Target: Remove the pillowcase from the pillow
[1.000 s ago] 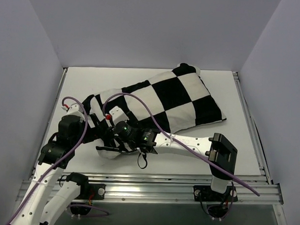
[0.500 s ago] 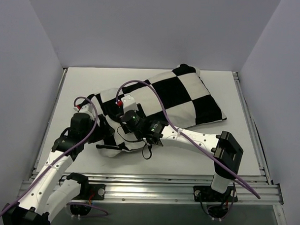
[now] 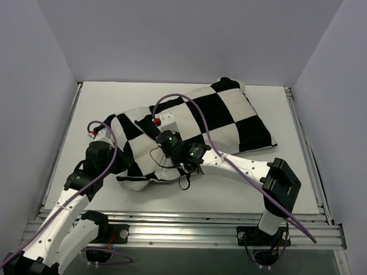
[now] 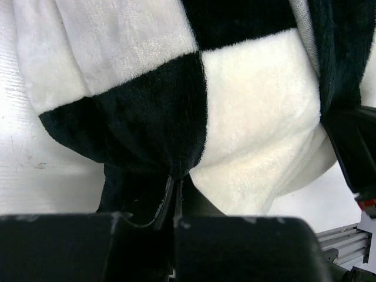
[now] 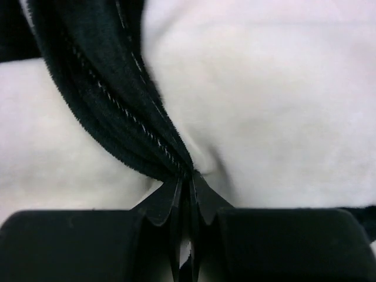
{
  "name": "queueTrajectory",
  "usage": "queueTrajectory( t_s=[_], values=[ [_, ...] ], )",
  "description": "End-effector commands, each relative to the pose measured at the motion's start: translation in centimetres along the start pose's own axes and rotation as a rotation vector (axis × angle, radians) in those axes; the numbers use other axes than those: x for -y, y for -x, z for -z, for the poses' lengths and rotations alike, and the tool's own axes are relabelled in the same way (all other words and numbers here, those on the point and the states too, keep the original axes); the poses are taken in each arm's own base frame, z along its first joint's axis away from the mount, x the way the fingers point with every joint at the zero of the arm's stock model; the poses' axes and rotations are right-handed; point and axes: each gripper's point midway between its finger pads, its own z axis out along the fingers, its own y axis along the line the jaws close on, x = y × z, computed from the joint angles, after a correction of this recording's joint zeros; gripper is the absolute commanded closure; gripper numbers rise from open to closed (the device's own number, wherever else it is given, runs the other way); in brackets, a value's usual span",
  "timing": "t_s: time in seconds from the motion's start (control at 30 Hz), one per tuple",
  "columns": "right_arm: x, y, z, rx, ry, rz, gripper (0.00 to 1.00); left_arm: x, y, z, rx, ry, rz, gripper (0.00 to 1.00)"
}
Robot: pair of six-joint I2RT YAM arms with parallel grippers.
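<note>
The black-and-white checkered pillowcase (image 3: 214, 120) lies diagonally across the table, from the far right corner to the near left. The pillow is inside it and I cannot pick it out for certain. My left gripper (image 3: 123, 162) sits at the case's near-left end, shut on a black square of the fabric (image 4: 153, 135), which bunches into the closed jaws (image 4: 176, 187). My right gripper (image 3: 162, 131) is over the case's left part, shut on a folded black hem (image 5: 117, 111) that runs into its closed fingertips (image 5: 189, 176). White fabric (image 5: 264, 100) surrounds that fold.
The white table (image 3: 94, 104) is walled by pale panels on the left, right and far sides. A metal rail (image 3: 186, 225) runs along the near edge by the arm bases. Purple cables (image 3: 199, 123) loop above both wrists, and the right arm's elbow (image 3: 282, 182) stands near the case's right part.
The left gripper moved farther onto the case's left end, and both grippers went from open to shut on fabric. The right gripper shifted up and to the right, and the fabric there is bunched.
</note>
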Motion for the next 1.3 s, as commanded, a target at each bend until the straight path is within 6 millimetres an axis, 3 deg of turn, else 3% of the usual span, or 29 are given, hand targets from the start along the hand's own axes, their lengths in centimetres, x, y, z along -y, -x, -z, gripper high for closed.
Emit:
queueTrajectory(
  t_s=[0.0,0.23,0.27,0.3,0.4,0.43,0.47,0.53,0.57,0.6,0.67,0.7,0.77,0.8,0.87,0.9,1.03,1.27],
  values=[
    [5.6,0.8,0.5,0.019,-0.166,-0.045,1.00,-1.4,0.7,0.5,0.059,0.061,0.001,0.98],
    [13.6,0.5,0.9,0.007,-0.291,-0.241,1.00,-2.9,0.7,2.0,0.072,0.123,-0.012,0.98],
    [15.5,0.1,0.8,0.008,-0.310,-0.285,1.00,-2.9,0.7,2.1,0.070,0.125,-0.009,0.98],
    [15.9,-0.1,0.6,0.008,-0.298,-0.309,1.00,-2.9,0.6,2.1,0.069,0.124,-0.008,0.98],
    [14.3,-0.5,-0.1,0.009,-0.168,-0.320,1.00,-2.7,0.6,2.0,0.062,0.120,-0.006,0.98],
    [12.6,-0.8,-0.4,-0.009,-0.071,-0.306,1.00,-2.4,0.5,1.9,0.046,0.105,-0.019,0.98],
    [11.7,-0.4,-0.7,0.010,-0.019,-0.313,1.00,-1.6,1.1,1.9,0.059,0.078,-0.029,0.98],
    [10.1,-1.5,-1.2,-0.014,0.050,-0.310,1.00,-0.3,1.5,2.0,0.056,0.029,-0.052,0.95],
    [9.4,-1.8,-1.3,-0.020,0.083,-0.307,1.00,1.7,2.1,2.5,0.058,-0.044,-0.066,0.92],
    [8.8,-2.0,-1.5,-0.015,0.098,-0.307,1.00,2.6,2.6,2.8,0.064,-0.068,-0.074,0.81],
    [8.5,-2.0,-1.7,-0.006,0.106,-0.317,1.00,4.1,3.4,3.1,0.069,-0.095,-0.084,0.74],
    [8.5,-2.3,-1.9,-0.010,0.107,-0.318,1.00,6.0,4.4,3.9,0.087,-0.131,-0.098,0.64],
    [8.5,-2.4,-2.0,-0.008,0.104,-0.324,1.00,7.5,4.8,3.9,0.076,-0.141,-0.102,0.53],
    [8.5,-2.4,-2.0,-0.007,0.105,-0.325,1.00,9.2,5.7,4.6,0.100,-0.162,-0.115,0.48],
    [8.5,-2.5,-2.1,-0.004,0.107,-0.326,1.00,10.0,6.2,4.1,0.106,-0.117,-0.121,0.39],
    [8.4,-2.4,-2.1,-0.001,0.108,-0.329,1.00,11.4,6.8,4.4,0.136,-0.119,-0.140,0.38],
    [8.3,-2.5,-2.3,0.003,0.109,-0.332,1.00,14.6,6.1,1.4,0.117,-0.056,-0.200,0.37],
    [8.6,-2.6,-2.5,0.010,0.088,-0.332,1.00,16.3,5.0,-3.7,0.140,0.125,-0.323,0.40]
  ],
)
